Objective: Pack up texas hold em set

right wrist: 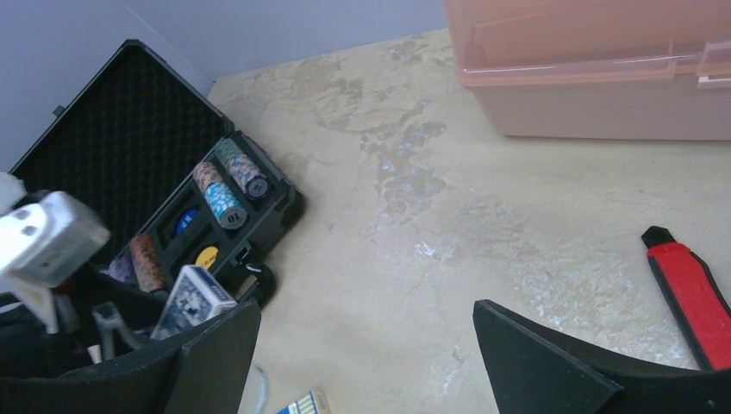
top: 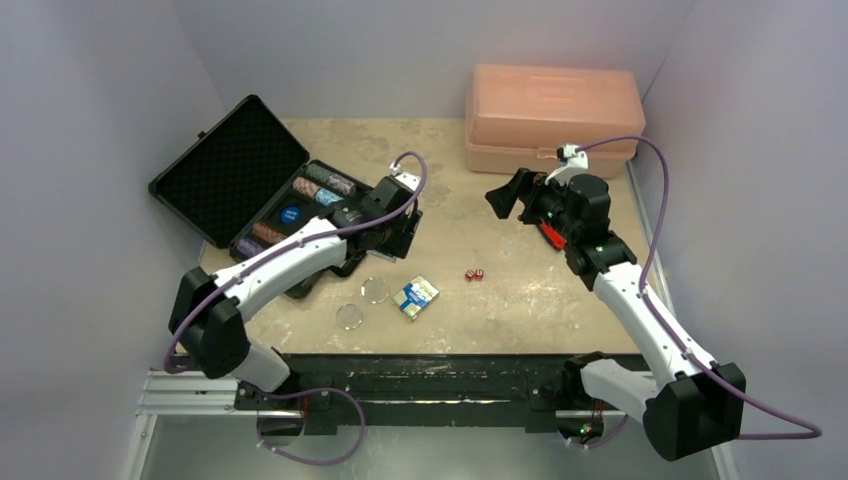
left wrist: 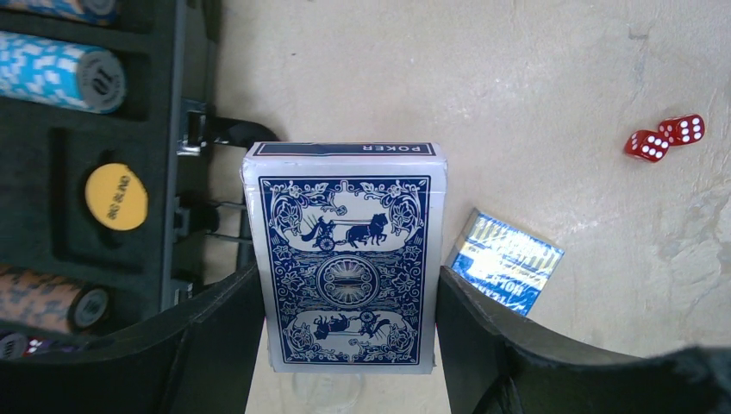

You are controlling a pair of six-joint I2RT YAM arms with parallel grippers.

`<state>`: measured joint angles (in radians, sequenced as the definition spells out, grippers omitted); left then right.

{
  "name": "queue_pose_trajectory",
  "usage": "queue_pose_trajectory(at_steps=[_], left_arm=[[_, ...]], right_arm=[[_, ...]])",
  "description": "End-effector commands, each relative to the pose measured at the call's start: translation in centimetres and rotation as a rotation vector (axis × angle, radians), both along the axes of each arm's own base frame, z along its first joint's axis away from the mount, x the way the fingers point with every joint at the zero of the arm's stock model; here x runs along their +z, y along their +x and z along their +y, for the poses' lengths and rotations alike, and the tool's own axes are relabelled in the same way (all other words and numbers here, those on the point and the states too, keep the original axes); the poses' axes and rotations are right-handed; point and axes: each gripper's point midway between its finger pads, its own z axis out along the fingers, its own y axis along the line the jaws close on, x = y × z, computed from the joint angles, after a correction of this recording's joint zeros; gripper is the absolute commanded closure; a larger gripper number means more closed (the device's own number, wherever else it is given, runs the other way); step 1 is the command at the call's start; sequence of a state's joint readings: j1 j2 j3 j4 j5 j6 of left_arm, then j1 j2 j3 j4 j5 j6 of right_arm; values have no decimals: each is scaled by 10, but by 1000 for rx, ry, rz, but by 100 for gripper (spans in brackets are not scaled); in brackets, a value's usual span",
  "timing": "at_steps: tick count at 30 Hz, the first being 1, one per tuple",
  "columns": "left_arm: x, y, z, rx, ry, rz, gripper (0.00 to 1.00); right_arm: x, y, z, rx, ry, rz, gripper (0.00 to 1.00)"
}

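closest to the left wrist camera, in the lower middle of its frame, is a blue-backed card deck (left wrist: 345,259) marked poker, pinched by its long sides between the fingers of the left hand (left wrist: 346,297). it hangs above bare worktop (left wrist: 517,69), just beside the wall of the open black case (left wrist: 172,103) that runs down the left edge of that frame. inside the case lie rolls of chips (left wrist: 60,73) at the upper left and a yellow button (left wrist: 116,197) in a dark recess at centre left. a second deck (left wrist: 507,272), in a blue and yellow box, lies on the worktop at centre right, and two red dice (left wrist: 647,145) sit touching at the upper right. in its own wrist view the right hand (right wrist: 366,345) is spread wide with nothing between its fingers.

the step in hand looks like stowing the first deck. the next move calls for shifting it over the case, lining it up with a free card slot, which i cannot pick out from here, then lowering and letting go. the other deck and the dice are not yet packed.
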<state>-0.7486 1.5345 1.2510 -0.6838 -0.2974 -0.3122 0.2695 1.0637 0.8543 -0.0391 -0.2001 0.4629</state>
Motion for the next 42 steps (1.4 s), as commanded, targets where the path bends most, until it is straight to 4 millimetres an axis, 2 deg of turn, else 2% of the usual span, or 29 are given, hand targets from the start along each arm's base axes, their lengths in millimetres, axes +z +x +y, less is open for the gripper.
queue_pose_trajectory(at_steps=[1,8,11,15,18,20,23,25,30,34,36,42], left_arm=[[33,-7,30,14,63,-86,100],[68,-21,43,-100,30,-210,100],[77,-28,35,-212,-18,-255,100],[81,-33,23,-286,-93,-302,100],[84,-34,22,-311,-114,-349,100],[85,-42,13,-364,-164,-350,100],[77,-51,-6,-447,-253,-337,100],[76,-53,-9,-428,-272,-303,100],[78,-30,23,-202,-186,-331,100],[92,-36,20,-249,-262,-364,100],[95,-34,26,-239,-241,-382,100],[98,-1,82,-59,-166,-343,100]], right_arm=[[8,3,-5,-29,-10,-44,1],[1,5,-24,-114,-77,-59,1],[-5,6,-28,-128,-99,-66,1],[-8,12,-33,-154,-123,-76,1],[-13,16,-33,-156,-136,-65,1],[-16,18,-33,-159,-141,-63,1],[-19,22,-36,-179,-153,-48,1],[-22,23,-40,-203,-164,-37,1],[-21,24,-44,-227,-164,-38,1],[-18,23,-40,-209,-144,-38,1],[-17,22,-38,-202,-137,-40,1],[-12,17,-33,-178,-98,-61,1]])
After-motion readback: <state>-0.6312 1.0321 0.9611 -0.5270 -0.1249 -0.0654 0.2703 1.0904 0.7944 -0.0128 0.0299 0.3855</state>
